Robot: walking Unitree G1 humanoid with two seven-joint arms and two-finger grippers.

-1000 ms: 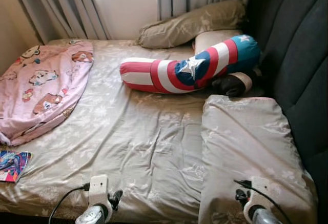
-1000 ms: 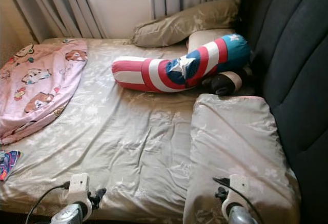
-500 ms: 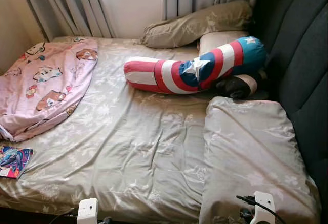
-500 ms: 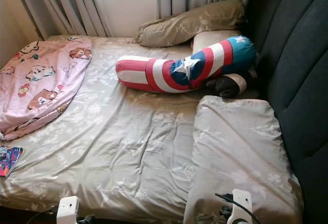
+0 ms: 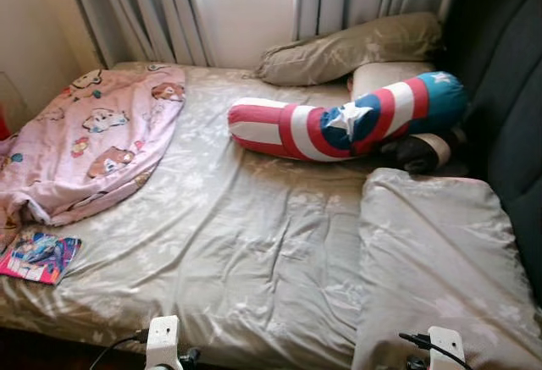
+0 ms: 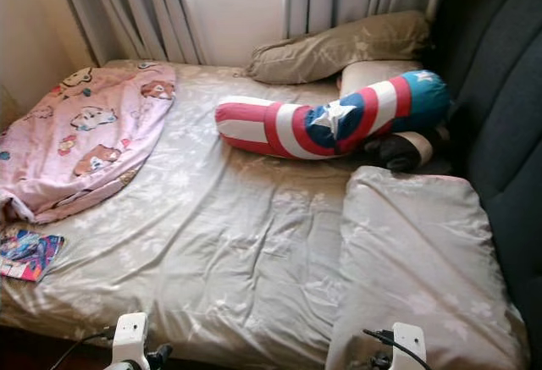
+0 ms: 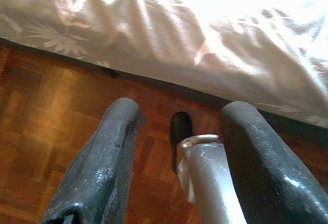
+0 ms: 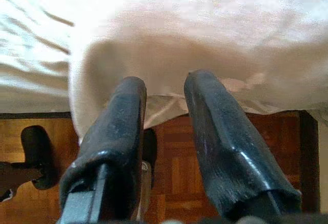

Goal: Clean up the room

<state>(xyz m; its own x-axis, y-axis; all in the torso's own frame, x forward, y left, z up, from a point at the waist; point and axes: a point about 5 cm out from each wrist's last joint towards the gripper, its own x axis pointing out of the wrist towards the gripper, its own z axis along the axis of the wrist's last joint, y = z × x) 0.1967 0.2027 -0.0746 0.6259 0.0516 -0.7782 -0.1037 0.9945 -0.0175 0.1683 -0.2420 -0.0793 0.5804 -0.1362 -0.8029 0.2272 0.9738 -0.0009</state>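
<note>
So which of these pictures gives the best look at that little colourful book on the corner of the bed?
The left eye view shows the colourful book best: all of it lies in frame, on the sheet below the pink blanket. In the right eye view it sits at the picture's edge, partly cut off. The wrist views look at the bed's edge and wooden floor.

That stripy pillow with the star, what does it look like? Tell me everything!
The stripy pillow is a long, soft-looking bolster, bent in a gentle curve. It has red and white bands, a blue middle with a white star, and a blue end with another small star. It lies across the far half of the bed, its blue end near the dark headboard. That end rests on a beige pillow, and a dark plush thing sits against its near side.
</note>
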